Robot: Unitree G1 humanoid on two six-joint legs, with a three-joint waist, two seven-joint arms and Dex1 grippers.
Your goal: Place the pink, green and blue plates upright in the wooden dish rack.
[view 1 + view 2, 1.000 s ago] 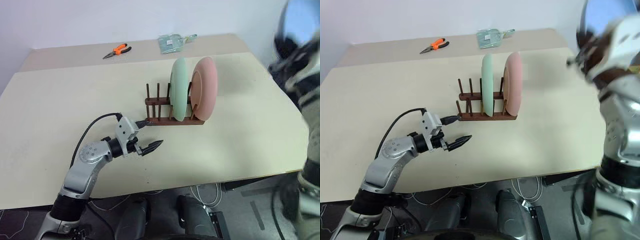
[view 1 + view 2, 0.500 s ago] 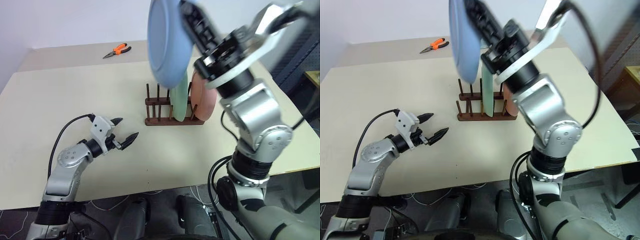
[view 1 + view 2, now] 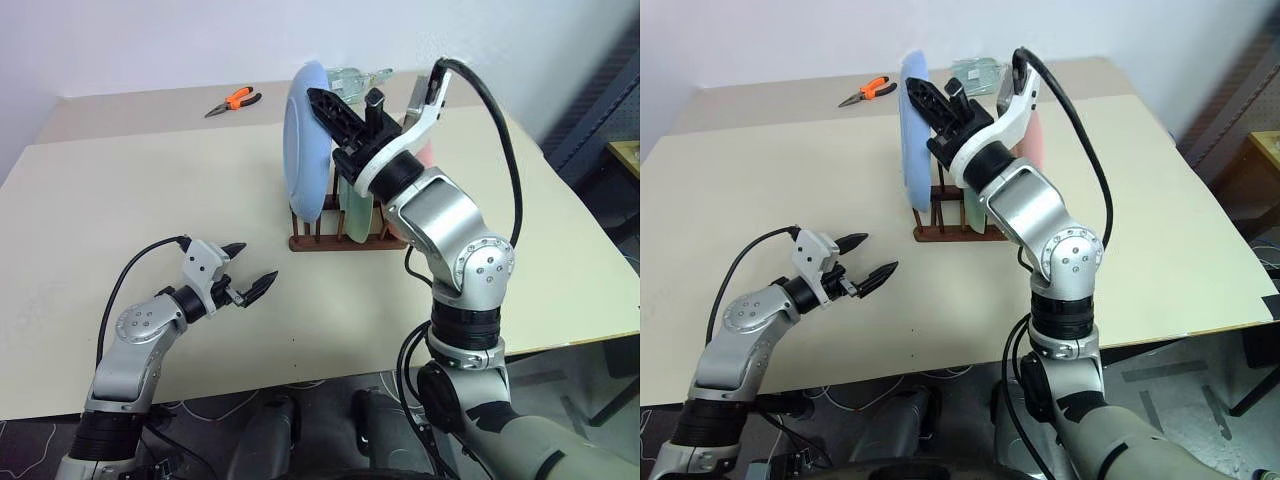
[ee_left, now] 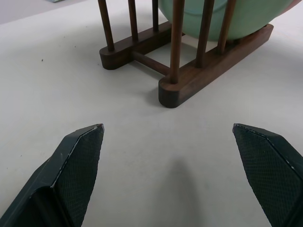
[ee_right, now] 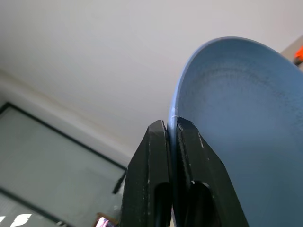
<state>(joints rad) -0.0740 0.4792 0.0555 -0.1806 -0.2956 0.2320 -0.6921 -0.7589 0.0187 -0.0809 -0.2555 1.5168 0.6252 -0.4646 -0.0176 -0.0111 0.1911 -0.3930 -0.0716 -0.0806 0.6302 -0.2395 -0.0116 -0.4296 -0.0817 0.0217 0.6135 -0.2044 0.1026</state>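
So the right end effector (image 3: pixel 335 115) is clamped tight on the rim of the blue plate (image 3: pixel 305 148), fingers (image 5: pixel 156 161) pinched on either side of the edge with basically no gap between them. The plate is held upright, on edge, up in the air right over the left end of the wooden dish rack (image 3: pixel 345 240). Its bottom edge hangs down by the empty pegs there, but I can't tell if it's actually touching the rack or seated between any pegs.

The left end effector (image 3: pixel 240 270) is spread wide and holding nothing. It hovers low over the table (image 3: pixel 120 200), a bit toward the near edge and to the left of the rack, pointing at it. From the left wrist view you can see both fingertips (image 4: pixel 78 156) far apart with bare table between them and the end of the rack just ahead.

The green plate (image 4: pixel 222 16) is already standing upright between the pegs, and the pink plate (image 3: pixel 1033 140) stands right behind it at the right end of the rack, mostly hidden by the right arm.

The rack sits around the middle of the table, slightly toward the far edge. Orange-handled pliers (image 3: pixel 236 100) lie near the far edge, well apart from everything, and a translucent green dustpan (image 3: pixel 352 76) sits by the far edge behind the blue plate.
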